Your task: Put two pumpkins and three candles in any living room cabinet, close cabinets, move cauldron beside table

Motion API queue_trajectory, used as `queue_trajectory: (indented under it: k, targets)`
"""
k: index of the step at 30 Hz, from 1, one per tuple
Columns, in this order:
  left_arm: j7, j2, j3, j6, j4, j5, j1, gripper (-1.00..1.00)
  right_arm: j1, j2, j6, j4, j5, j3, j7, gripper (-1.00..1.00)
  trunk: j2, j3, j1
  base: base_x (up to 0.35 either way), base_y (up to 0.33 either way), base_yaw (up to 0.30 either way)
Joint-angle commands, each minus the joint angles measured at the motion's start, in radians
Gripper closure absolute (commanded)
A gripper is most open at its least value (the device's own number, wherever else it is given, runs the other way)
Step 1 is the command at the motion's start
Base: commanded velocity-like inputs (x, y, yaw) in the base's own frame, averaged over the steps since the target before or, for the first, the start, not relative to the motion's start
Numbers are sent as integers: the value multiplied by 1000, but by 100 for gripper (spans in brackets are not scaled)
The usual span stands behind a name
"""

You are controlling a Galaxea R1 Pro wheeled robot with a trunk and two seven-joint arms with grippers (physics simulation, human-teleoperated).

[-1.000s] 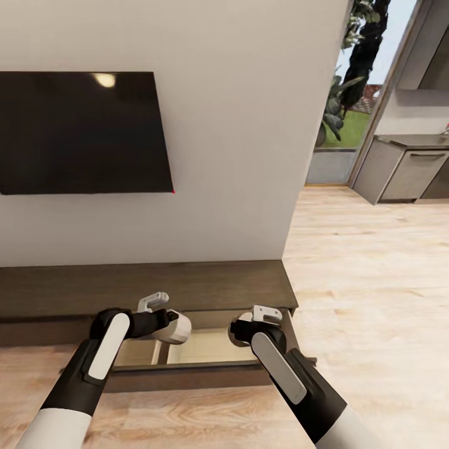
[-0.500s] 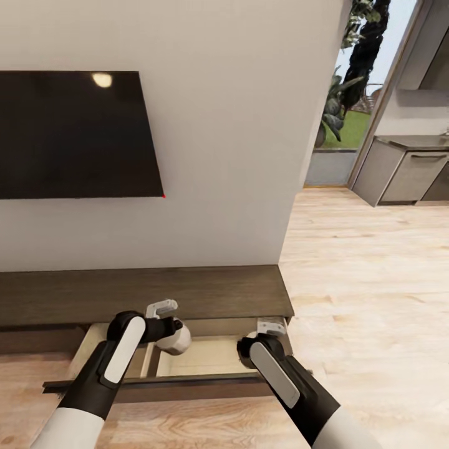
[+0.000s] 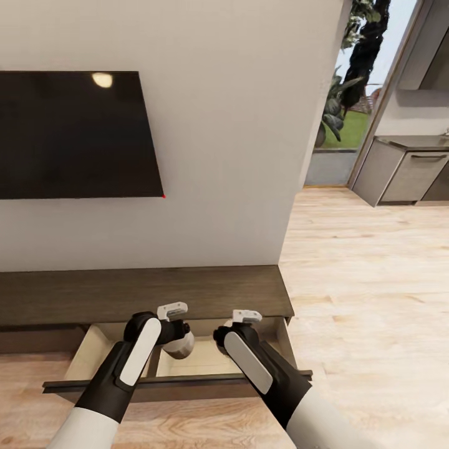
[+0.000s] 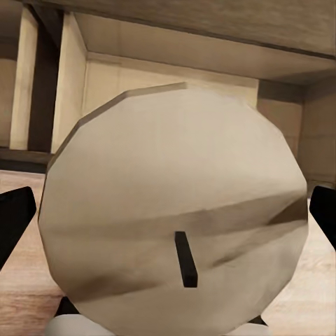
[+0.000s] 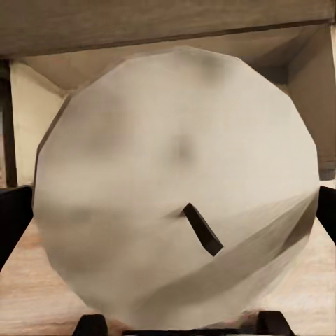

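Two candles, left candle (image 4: 175, 224) and right candle (image 5: 175, 203), sit clamped in the left gripper (image 3: 178, 327) and right gripper (image 3: 237, 324) (fingertips mostly hidden) over the cabinet's (image 3: 143, 293) open drawer (image 3: 93, 349).

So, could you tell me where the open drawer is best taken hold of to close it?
By its dark front panel, near the middle, coming from the robot's side: the drawer stands pulled out of the cabinet, so that long flat panel faces the robot.

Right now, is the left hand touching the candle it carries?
Touching. In the left wrist view the candle sits between the left hand's dark fingers, its sides meeting them with no gap.
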Motion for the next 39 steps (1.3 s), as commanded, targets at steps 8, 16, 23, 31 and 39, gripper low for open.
queue_trajectory:
  k: [8,16,23,31,39]
  targets:
    - [12,-1,-9,-14,22,6,-1,100,-95,4,-92,200,-5,80,60,100,-1,-1,0,0,0,0]
    - [14,1,-79,-98,78,1,-1,100,-111,4,-113,233,-13,101,78,100,-1,-1,0,0,0,0]
    - [14,3,-76,-99,79,1,-1,100,-111,4,-162,270,-17,101,86,100,-1,-1,0,38,0,0]
    - [14,4,-72,-99,79,2,-1,100,-111,4,-150,273,-18,101,83,100,-1,-1,0,121,0,0]
    - [13,4,-77,-100,79,1,-1,100,-111,4,-97,273,-19,101,83,100,-1,-1,0,21,0,0]
